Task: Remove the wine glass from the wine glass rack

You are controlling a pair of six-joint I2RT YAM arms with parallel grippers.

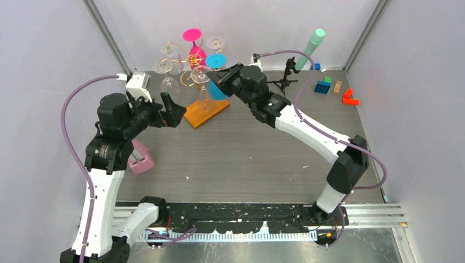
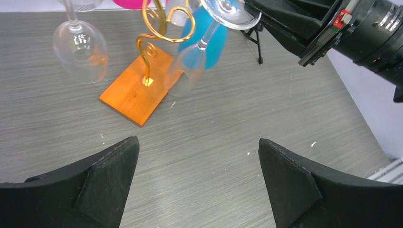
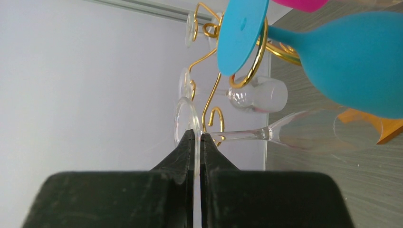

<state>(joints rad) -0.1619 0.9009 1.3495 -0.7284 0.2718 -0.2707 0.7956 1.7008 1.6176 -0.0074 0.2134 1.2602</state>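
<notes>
- Left arm (image 1: 101, 192): white shell links, black joint housings, white box (image 1: 138, 86) at wrist.
- Right arm (image 1: 307, 129): same white and black build, small green light (image 1: 270, 102).
- Purple cable (image 1: 63, 115) on each arm.
- Left gripper (image 2: 197, 138): matte black wedge fingers.

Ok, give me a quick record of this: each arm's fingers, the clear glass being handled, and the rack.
right fingers: shut on the foot rim of the clear wine glass
left fingers: open, holding nothing, near the wine glass rack
wine glass: upside down, tilted
wine glass rack: upright on the table, also carrying a blue glass and a pink glass
</notes>
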